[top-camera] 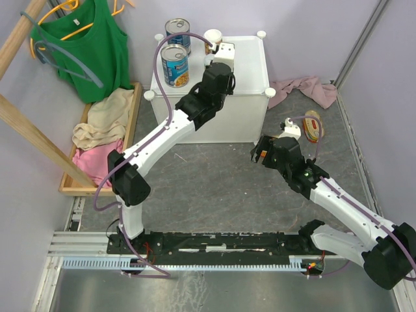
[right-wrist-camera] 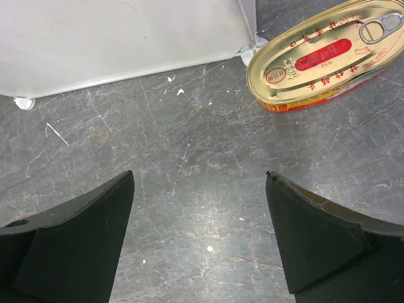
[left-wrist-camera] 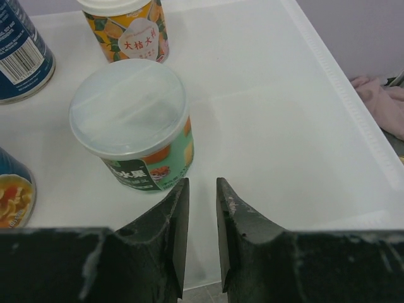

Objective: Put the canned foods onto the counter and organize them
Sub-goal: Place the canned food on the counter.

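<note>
1. Starting at the near edge, a sheet of bare metal (top-camera: pixel 214 289) lies in front of a black rail (top-camera: pixel 208 244) that carries both arm bases.
2. Beyond lies a grey marbled surface (top-camera: pixel 214 175), scuffed with pale flecks. The right pincer (right-wrist-camera: pixel 199 173) hangs over it, fingers wide apart with nothing between them. An oval gold tin (right-wrist-camera: pixel 322 53) with a red label lies flat on the surface, just ahead and to its right.
3. At the left, a wooden tray (top-camera: pixel 134 117) holds cream and pink clothes.
4. The white cube table (top-camera: pixel 250 71) stands at the back of the surface, with round knobs at its corners. The left pincer (left-wrist-camera: pixel 202 183) is over its near part, fingers drawn together on nothing, tips just beside a small white-topped can (left-wrist-camera: pixel 129 107).
5. Farther back on the table stand a second small can (left-wrist-camera: pixel 123 25), a nearer tall blue can (top-camera: pixel 175 65) and a farther tall blue can (top-camera: pixel 177 32), both at its left side.
6. Behind are a crumpled pink cloth (top-camera: pixel 305 88) on the right, a green top (top-camera: pixel 91 52) on a hanger on the left, and lilac walls (top-camera: pixel 292 26).
</note>
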You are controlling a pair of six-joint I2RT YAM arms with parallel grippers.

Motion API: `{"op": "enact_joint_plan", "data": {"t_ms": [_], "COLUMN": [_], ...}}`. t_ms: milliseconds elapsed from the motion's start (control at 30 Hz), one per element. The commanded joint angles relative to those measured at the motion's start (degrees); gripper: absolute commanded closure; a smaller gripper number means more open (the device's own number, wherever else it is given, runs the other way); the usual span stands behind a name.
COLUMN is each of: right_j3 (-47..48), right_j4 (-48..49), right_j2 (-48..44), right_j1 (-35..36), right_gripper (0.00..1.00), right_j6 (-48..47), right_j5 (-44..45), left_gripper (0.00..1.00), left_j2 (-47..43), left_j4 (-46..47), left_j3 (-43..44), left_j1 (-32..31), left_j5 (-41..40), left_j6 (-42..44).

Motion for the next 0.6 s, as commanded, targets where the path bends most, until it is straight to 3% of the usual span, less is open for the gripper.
{"op": "enact_joint_plan", "data": {"t_ms": [0, 567], "right_j3": [0.2, 0.4], "right_j4": [1.0, 1.6], "right_j2": [-0.5, 0.5], "right_j1": [-0.2, -0.1], "right_gripper": [0.08, 0.08], "right_j6": [-0.5, -0.5], "right_j5": [0.7, 0.6], "left_gripper": [0.70, 0.70], "left_j2": [-0.3, 0.8], "left_j4": [1.1, 1.9], "left_j3": [3.0, 3.4], "left_j1": [1.5, 4.2], "left_j5": [1.9, 3.7], "left_j6": [-2.3, -2.8]}}
